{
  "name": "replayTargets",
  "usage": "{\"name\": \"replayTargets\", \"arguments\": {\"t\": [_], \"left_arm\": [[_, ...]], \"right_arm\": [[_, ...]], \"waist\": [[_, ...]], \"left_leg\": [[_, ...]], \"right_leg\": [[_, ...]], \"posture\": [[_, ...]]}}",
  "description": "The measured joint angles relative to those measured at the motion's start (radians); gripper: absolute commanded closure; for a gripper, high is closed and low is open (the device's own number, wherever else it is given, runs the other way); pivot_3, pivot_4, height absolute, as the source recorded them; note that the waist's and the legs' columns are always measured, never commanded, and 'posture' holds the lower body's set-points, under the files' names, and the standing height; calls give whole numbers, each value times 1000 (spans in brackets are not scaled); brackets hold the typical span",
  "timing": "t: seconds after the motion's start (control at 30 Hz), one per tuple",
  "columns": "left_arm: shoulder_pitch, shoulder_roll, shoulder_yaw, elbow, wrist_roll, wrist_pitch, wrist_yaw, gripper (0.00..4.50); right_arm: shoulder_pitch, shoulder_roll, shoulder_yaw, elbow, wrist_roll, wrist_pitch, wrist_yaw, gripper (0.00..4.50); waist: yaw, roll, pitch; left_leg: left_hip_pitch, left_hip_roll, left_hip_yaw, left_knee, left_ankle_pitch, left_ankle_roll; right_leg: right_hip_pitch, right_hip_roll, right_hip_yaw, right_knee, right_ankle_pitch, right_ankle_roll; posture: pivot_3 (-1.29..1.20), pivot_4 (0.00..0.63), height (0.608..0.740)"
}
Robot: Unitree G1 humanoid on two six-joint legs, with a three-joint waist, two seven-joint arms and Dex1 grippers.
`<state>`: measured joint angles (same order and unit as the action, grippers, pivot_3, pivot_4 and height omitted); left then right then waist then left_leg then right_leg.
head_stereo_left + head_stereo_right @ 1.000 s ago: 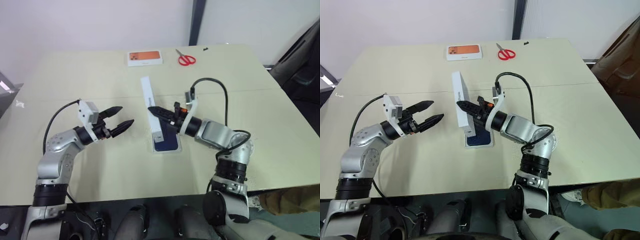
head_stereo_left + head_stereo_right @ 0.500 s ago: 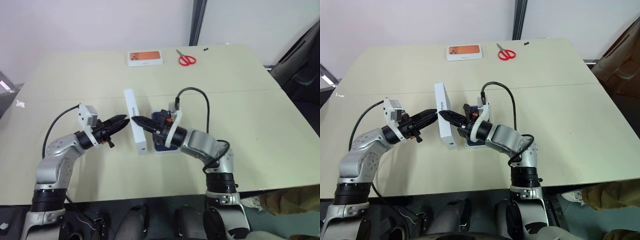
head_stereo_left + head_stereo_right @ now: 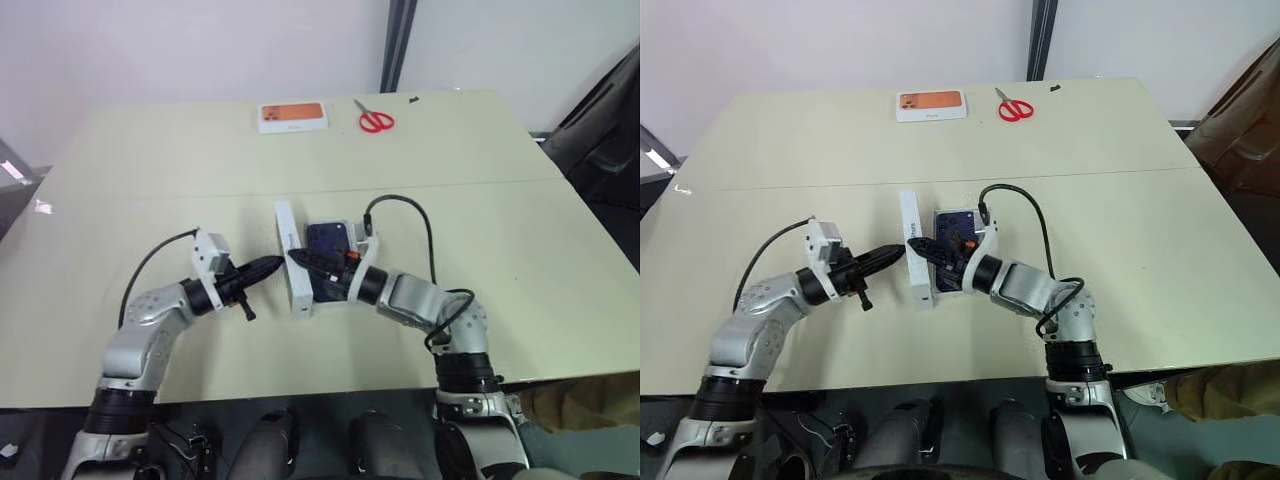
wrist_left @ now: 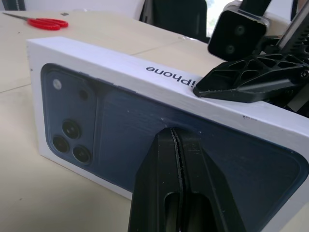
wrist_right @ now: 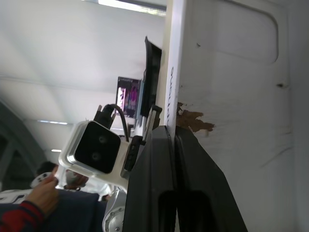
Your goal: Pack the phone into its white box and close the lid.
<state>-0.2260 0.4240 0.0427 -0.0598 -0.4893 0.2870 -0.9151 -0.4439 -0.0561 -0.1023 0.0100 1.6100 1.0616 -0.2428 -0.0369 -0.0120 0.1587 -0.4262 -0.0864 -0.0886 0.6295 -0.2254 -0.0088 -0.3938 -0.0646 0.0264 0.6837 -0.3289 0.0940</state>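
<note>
The lid [image 3: 290, 250] stands on its long edge on the table, right beside the white box [image 3: 326, 225]. Its dark-blue phone picture [image 4: 96, 111] faces my left gripper. My left gripper [image 3: 272, 264] is shut, its tips pressed against that printed face. My right gripper [image 3: 298, 257] reaches over the box from the other side and is shut on the lid's upper wall, one finger outside and one inside. The phone [image 3: 327, 238] lies in the white box, camera cluster at the far end, partly hidden by my right gripper.
A white box with an orange print [image 3: 291, 116] and red scissors [image 3: 375, 120] lie at the table's far edge. A seam crosses the table just beyond the box. A person's hand [image 5: 43, 193] appears in the background of the right wrist view.
Left gripper shut from open. Both arms came down, and the lid moved right and down from mid-air until it stood on the table against the box.
</note>
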Motion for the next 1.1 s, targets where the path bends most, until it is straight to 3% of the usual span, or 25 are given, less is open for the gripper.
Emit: {"name": "replayTargets", "arguments": {"t": [0.2, 0.43, 0.6, 0.7, 0.9, 1.1], "left_arm": [[-37, -80, -61, 27, 29, -15, 18, 4500], [-83, -166, -117, 61, 67, -34, 53, 4500], [-90, -127, -108, 65, 67, -27, 48, 4500], [-94, -69, -77, 66, 60, 20, 47, 4500], [-42, 36, -20, 53, 46, 72, 42, 4500], [-16, 36, -25, 53, 72, 73, 73, 4500]], "right_arm": [[3, -102, -2, -77, -170, -65, 47, 595], [-108, -265, -36, -115, -493, -247, 182, 595], [-72, -370, 95, -150, -751, -319, 335, 595], [-43, -448, 199, -179, -907, -374, 445, 1436], [17, -513, 328, -202, -1140, -493, 605, 4422], [15, -507, 332, -182, -1245, -549, 680, 4422]], "waist": [[2, 0, 0], [1, 0, 0], [-6, 0, 0], [-4, 0, 0], [-1, 0, 0], [23, 0, 0]], "left_leg": [[0, 0, 0, 0, 0, 0], [0, 0, 1, 1, 0, 0], [0, 1, 1, 0, 0, 0], [0, 1, 1, 1, 0, 0], [0, 1, 1, 1, 0, 0], [0, 0, 1, 2, 0, 0]], "right_leg": [[0, 0, 0, 0, 0, 0], [0, 1, 0, 0, 0, 0], [0, 1, 0, 0, 0, 0], [0, 1, 0, 0, 0, 0], [0, 1, 0, -1, 0, 0], [1, 0, 1, -1, 0, 0]], "posture": [[0, 150, 734], [0, 150, 734], [0, 150, 734], [0, 150, 734], [0, 150, 734], [0, 150, 734]]}}
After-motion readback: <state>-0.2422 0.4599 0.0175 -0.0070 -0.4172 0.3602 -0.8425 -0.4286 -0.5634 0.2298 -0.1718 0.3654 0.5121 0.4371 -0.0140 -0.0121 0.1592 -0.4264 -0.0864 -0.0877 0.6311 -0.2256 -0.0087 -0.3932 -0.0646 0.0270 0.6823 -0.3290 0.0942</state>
